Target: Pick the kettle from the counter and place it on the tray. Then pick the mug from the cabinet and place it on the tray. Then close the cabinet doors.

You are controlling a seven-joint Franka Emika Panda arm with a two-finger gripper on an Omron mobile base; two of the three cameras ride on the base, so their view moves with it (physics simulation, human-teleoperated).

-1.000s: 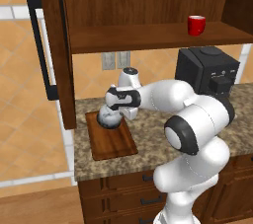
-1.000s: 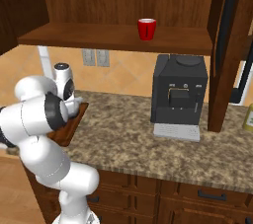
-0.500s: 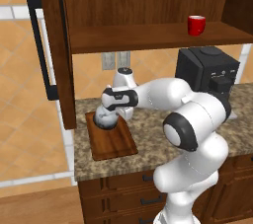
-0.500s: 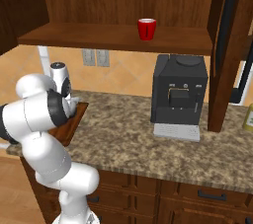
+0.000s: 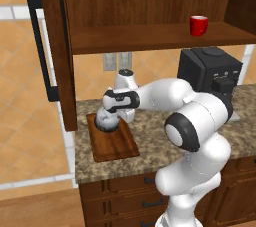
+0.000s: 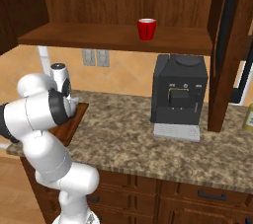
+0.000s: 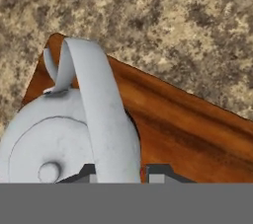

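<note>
At the far left of the left base view, a tall dark wooden cabinet door (image 5: pixel 56 46) stands swung open, a long black bar handle on its face. Just right of it, on the speckled brown granite counter (image 5: pixel 150 131), lies the tray (image 5: pixel 114 143), a flat reddish-brown wooden board with a raised rim. The kettle (image 5: pixel 106 119), squat, round and dull silver, is at the tray's back half. The gripper (image 7: pixel 121 171) is directly over it; in the hand view the two dark fingertips stand narrowly either side of the kettle's arched band handle, close to it, though whether they press it I cannot tell. Further right, a boxy black coffee machine (image 5: pixel 210 78) stands on the counter. Above it, the glossy red mug (image 5: pixel 198 25) stands upright on the smooth wooden cabinet shelf (image 5: pixel 150 38).
</note>
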